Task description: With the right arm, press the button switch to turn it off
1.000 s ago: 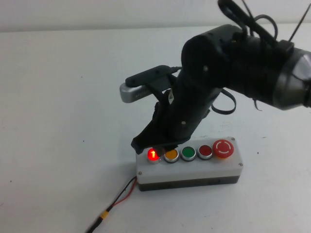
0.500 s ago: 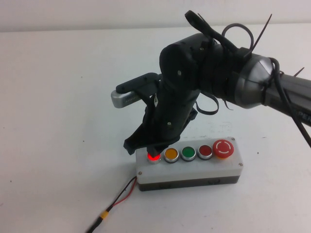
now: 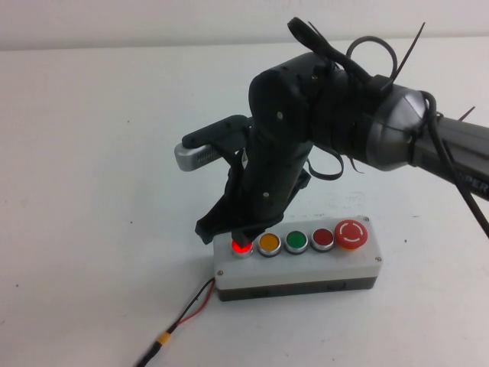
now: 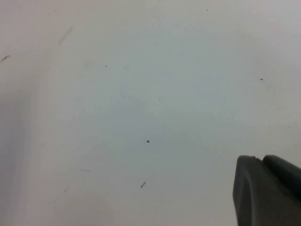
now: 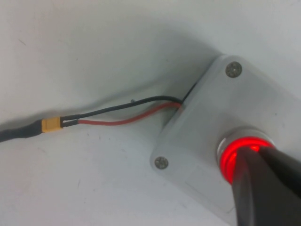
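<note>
On the white counter (image 3: 92, 153) one grey box (image 3: 298, 267) is carrying five buttons in a row. The button switch (image 3: 241, 247) is sitting at the box's 9 o'clock end and glowing red. The right arm (image 3: 367, 115) is reaching down with the right gripper (image 3: 238, 232) touching it; whether its jaws are together, I cannot tell. Two wires (image 5: 122, 115), one red and one black, are leaving the box. The left gripper (image 4: 268, 190) is hovering over bare counter, jaws likewise unclear.

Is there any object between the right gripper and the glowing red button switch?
Nothing visible: the right gripper tip already rests on the lit button switch. The left gripper hangs over bare table, away from it.
</note>
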Available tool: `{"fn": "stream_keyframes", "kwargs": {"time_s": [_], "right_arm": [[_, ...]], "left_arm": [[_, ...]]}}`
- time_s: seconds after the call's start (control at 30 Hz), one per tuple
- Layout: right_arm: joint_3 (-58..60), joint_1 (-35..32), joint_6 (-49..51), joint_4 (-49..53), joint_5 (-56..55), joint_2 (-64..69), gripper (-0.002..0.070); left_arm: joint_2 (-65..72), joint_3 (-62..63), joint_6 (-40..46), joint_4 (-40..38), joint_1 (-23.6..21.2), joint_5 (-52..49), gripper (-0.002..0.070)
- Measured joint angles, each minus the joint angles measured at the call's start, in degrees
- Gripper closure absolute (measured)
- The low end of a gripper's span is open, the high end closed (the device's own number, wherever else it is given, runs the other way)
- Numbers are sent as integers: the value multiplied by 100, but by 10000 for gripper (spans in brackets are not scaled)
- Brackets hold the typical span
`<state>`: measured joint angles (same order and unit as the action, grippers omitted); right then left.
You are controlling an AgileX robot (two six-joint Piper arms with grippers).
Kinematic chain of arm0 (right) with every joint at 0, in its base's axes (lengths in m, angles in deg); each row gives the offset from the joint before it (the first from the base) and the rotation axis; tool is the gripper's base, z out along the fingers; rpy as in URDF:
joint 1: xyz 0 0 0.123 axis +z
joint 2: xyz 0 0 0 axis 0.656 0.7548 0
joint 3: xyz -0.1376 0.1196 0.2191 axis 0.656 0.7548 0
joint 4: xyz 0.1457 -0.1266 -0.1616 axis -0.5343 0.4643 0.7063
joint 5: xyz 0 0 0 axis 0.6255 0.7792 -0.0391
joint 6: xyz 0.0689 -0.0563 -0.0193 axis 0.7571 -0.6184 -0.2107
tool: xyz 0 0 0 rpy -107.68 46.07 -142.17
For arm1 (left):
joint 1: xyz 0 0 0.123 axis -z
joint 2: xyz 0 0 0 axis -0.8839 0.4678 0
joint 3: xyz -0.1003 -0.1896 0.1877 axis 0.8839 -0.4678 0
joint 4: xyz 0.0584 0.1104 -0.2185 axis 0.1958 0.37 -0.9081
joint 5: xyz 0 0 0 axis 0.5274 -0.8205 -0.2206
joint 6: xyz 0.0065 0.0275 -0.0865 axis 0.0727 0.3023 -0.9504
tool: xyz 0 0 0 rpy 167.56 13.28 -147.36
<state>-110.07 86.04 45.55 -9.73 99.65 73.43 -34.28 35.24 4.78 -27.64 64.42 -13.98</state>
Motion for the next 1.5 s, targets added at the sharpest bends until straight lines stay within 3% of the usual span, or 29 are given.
{"fn": "stream_keyframes", "kwargs": {"time_s": [0.4, 0.6, 1.17, 1.5], "right_arm": [[-47, 0, -35, 44, 91, -39, 691], [258, 0, -312, 64, 197, -841, 691], [4055, 0, -373, 118, -1225, -4950, 691], [4699, 0, -375, 295, -1249, -5350, 692]], "left_arm": [[0, 0, 0, 0, 0, 0, 677], [0, 0, 0, 0, 0, 0, 677], [0, 0, 0, 0, 0, 0, 677], [0, 0, 0, 0, 0, 0, 677]]}}
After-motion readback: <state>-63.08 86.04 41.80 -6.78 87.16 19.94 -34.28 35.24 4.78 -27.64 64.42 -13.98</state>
